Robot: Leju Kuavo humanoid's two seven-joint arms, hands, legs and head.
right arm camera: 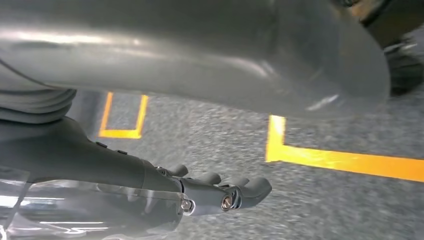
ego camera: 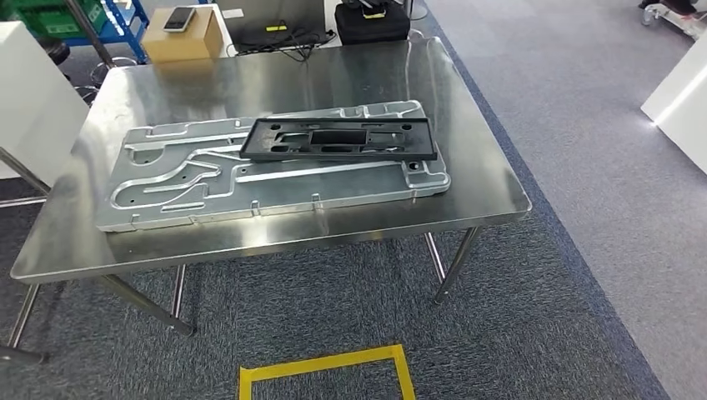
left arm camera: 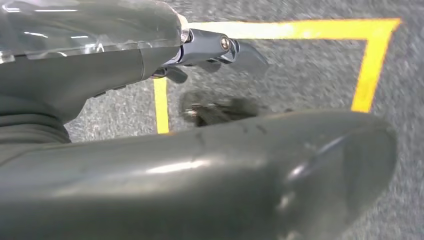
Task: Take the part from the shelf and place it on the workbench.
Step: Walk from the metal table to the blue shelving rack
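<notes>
The black rectangular frame part (ego camera: pixel 338 139) lies flat on a large silver stamped metal panel (ego camera: pixel 192 179), which rests on the steel workbench (ego camera: pixel 467 125). In the left wrist view my left hand (left arm camera: pixel 125 160) hangs over the carpet, its dark fingers (left arm camera: pixel 220 47) stretched out away from the thick thumb, with nothing in it. My right hand (right arm camera: pixel 100 160) also hangs above the floor, its fingers (right arm camera: pixel 235 192) slightly bent and apart from the thumb, holding nothing.
A cardboard box (ego camera: pixel 185 35) with a phone on it and a black case (ego camera: pixel 373 23) stand behind the workbench. A white cabinet (ego camera: pixel 29 92) is at the left and a white unit (ego camera: pixel 679 100) at the right. A yellow tape square (ego camera: pixel 325 371) marks the carpet in front.
</notes>
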